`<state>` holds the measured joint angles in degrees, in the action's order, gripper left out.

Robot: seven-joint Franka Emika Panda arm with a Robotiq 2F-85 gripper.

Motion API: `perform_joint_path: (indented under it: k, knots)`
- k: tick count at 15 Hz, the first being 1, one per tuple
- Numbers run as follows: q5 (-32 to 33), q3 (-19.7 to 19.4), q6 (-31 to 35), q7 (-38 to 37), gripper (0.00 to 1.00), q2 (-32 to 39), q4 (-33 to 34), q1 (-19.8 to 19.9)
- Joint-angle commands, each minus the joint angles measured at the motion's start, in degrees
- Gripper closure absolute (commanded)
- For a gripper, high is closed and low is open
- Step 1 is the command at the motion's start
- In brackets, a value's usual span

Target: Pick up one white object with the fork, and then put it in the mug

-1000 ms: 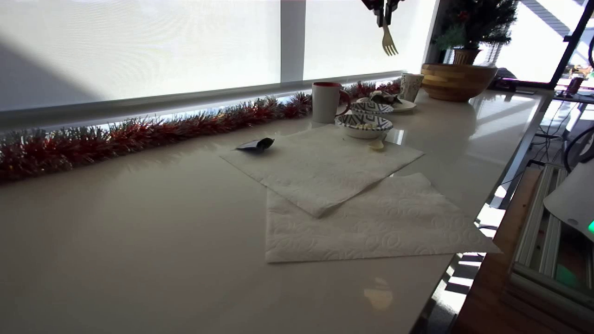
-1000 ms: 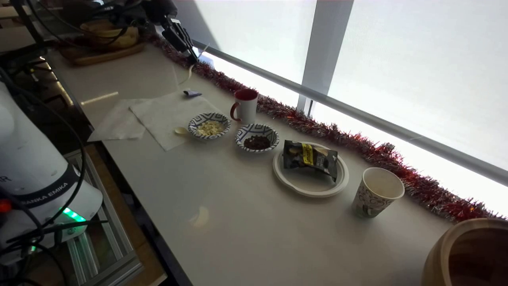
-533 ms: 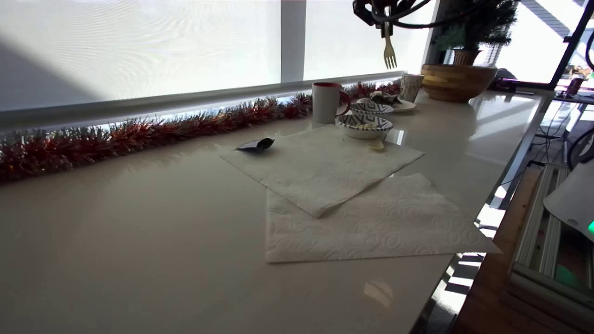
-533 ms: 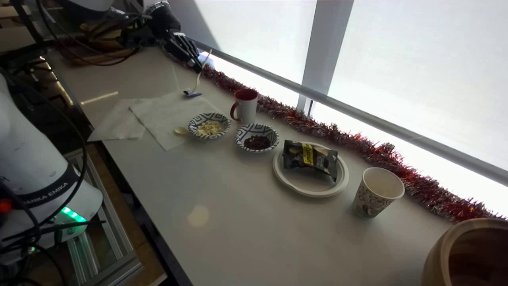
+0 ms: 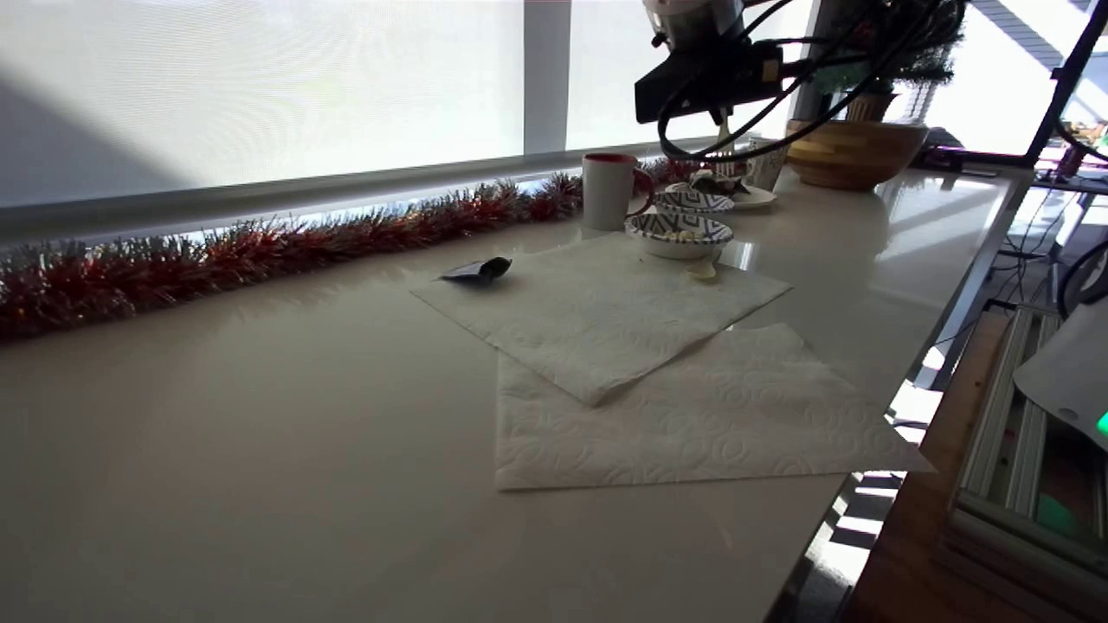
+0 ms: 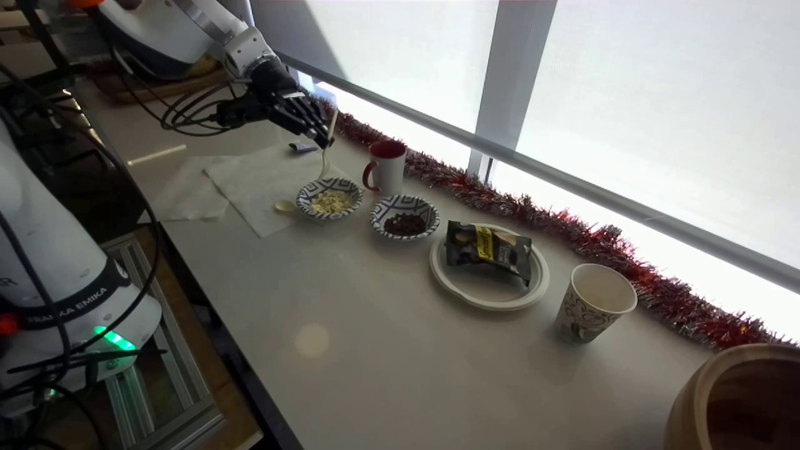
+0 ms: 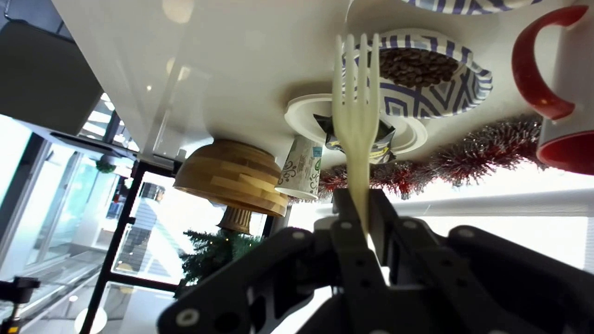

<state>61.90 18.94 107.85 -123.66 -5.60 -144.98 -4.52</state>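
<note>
My gripper (image 6: 325, 142) is shut on the handle of a pale fork (image 6: 325, 164), tines down, held in the air. In the wrist view the fork (image 7: 356, 120) stands between the closed fingertips (image 7: 361, 204). White pieces (image 6: 331, 202) lie in a blue-and-white patterned bowl (image 6: 342, 184). The fork's tines appear just above that bowl's far rim in an exterior view; the exact gap cannot be told. The mug (image 6: 391, 174), white with red inside and a red handle, stands upright beside the bowl. It also shows in the wrist view (image 7: 568, 102), upside down.
A second patterned bowl (image 6: 378, 219) holds dark pieces. A plate (image 6: 481, 297) with a black packet (image 6: 490, 249), a paper cup (image 6: 594, 306) and a wooden bowl (image 6: 719, 387) stand farther along. A small spoon (image 6: 285, 205), paper towels (image 6: 240, 181) and tinsel (image 6: 531, 209) lie around.
My gripper has come down with the fork still held, moving from above the dark scrap toward the bowl of white pieces. The table objects have not moved.
</note>
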Motion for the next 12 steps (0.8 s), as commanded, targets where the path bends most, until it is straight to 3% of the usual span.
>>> perform_joint_path:
  k: [1, 5, 6, 10, 11, 12]
  knots:
    - [4.98, -2.28, -2.83, -6.59, 0.97, 6.97, 2.67, -3.12]
    - [9.69, -3.58, -3.64, -9.01, 0.97, 12.11, 4.53, -5.32]
    - [6.91, -3.96, -2.18, -6.67, 0.88, 8.94, 2.51, -5.27]
    - [7.89, -4.22, -2.61, -7.36, 0.88, 11.53, 3.99, -5.78]
    - [7.93, -4.26, -2.64, -7.36, 0.97, 11.54, 4.1, -5.78]
    - [8.71, -4.28, -3.96, -8.21, 0.97, 12.37, 4.72, -6.13]
